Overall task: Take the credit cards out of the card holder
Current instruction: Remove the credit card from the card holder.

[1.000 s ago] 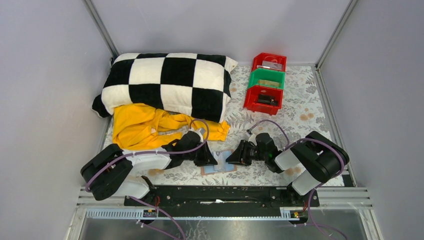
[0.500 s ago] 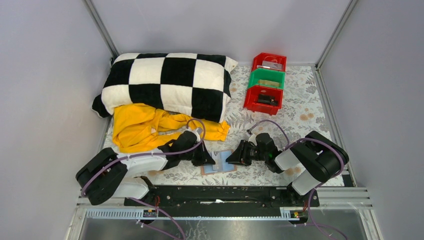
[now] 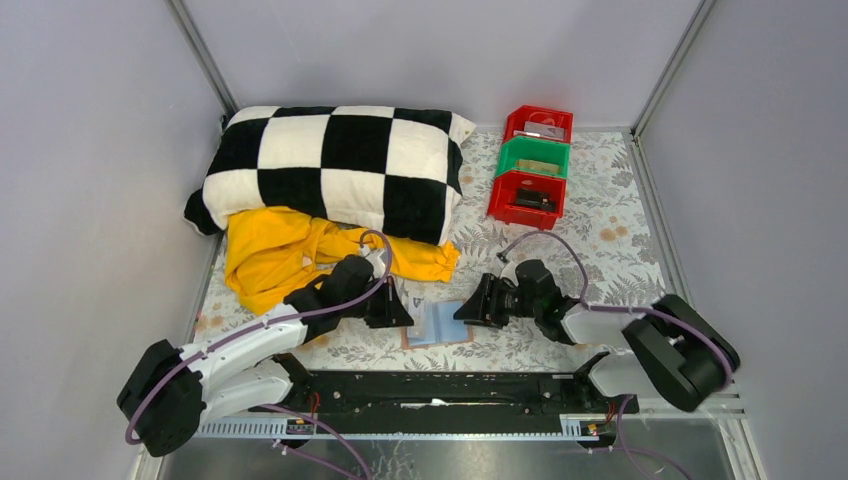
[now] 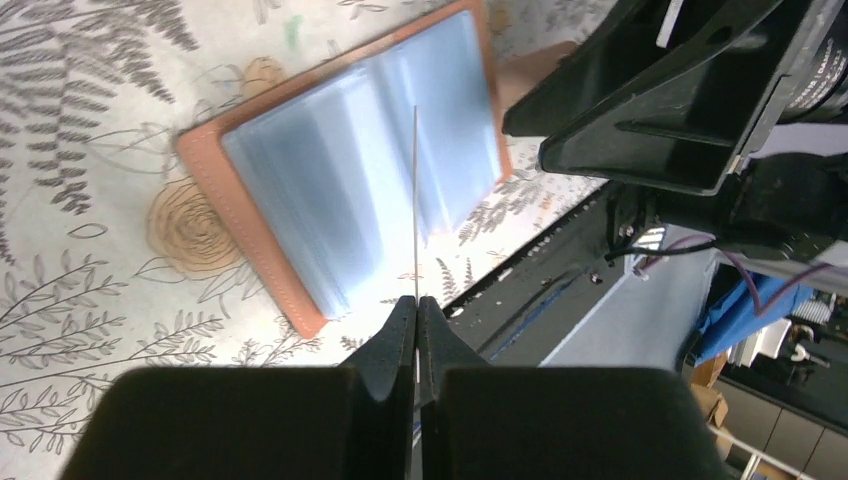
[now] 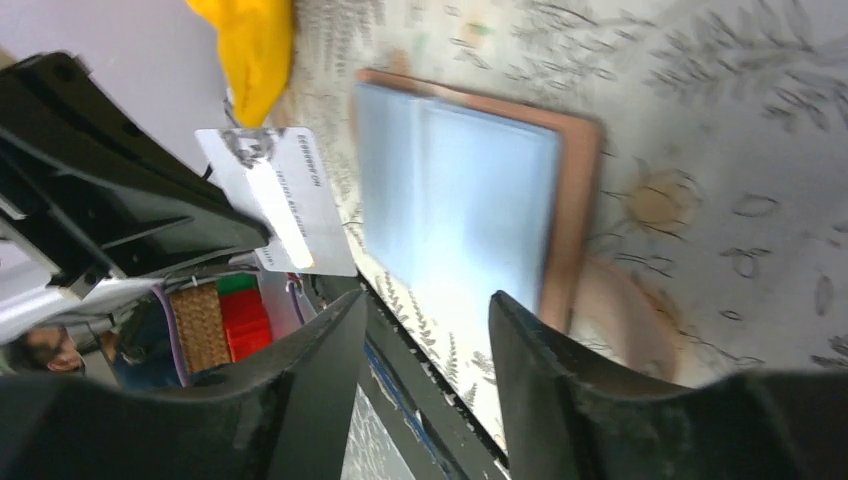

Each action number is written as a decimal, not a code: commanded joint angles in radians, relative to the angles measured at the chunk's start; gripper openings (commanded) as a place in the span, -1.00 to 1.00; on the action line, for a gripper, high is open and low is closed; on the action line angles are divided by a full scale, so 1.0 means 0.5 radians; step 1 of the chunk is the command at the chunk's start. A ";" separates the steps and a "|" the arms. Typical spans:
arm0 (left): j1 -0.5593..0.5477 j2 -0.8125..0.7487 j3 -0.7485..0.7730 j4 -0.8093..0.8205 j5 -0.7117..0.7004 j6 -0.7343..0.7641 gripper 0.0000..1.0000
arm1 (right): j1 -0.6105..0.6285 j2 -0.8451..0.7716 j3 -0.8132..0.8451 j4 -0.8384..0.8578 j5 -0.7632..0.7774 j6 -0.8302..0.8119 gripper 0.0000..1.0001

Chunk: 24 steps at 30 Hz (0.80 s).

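The card holder [image 3: 437,326] lies open and flat on the floral cloth between my two grippers, with a tan leather rim and pale blue sleeves [image 4: 350,190] [image 5: 470,200]. My left gripper [image 4: 416,300] [image 3: 403,314] is shut on one credit card. That card shows edge-on as a thin line [image 4: 415,200] in the left wrist view. In the right wrist view it is a light grey face with print [image 5: 278,200], held clear of the holder to its left. My right gripper [image 5: 425,300] [image 3: 464,312] hovers open just off the holder's right edge, with nothing between its fingers.
A black-and-white checkered pillow [image 3: 335,165] and a yellow garment [image 3: 285,255] lie behind the left arm. Red and green bins [image 3: 532,165] stand at the back right. A black rail [image 3: 440,388] runs along the near table edge.
My left gripper has closed fully on the card and drawn back to the left, away from the holder. My right jaws have spread wider and that gripper has risen slightly.
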 commanded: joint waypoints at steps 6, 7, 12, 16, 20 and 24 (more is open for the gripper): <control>0.022 -0.046 0.144 0.156 0.524 0.130 -1.00 | 0.009 -0.247 0.259 -0.031 -0.380 -0.067 0.31; 0.024 -0.042 0.139 0.207 0.569 0.109 -1.00 | 0.009 -0.238 0.255 0.030 -0.417 -0.042 0.32; 0.033 -0.042 0.130 0.378 0.713 0.031 -1.00 | 0.008 -0.188 0.231 0.229 -0.546 0.050 0.32; 0.050 -0.038 0.084 0.567 0.805 -0.081 -1.00 | 0.011 -0.111 0.171 0.564 -0.673 0.212 0.30; 0.072 -0.030 0.065 0.635 0.812 -0.125 -1.00 | 0.011 -0.019 0.100 1.024 -0.790 0.451 0.21; 0.091 -0.008 0.074 0.655 0.820 -0.138 -1.00 | 0.010 0.079 0.068 1.337 -0.834 0.635 -0.02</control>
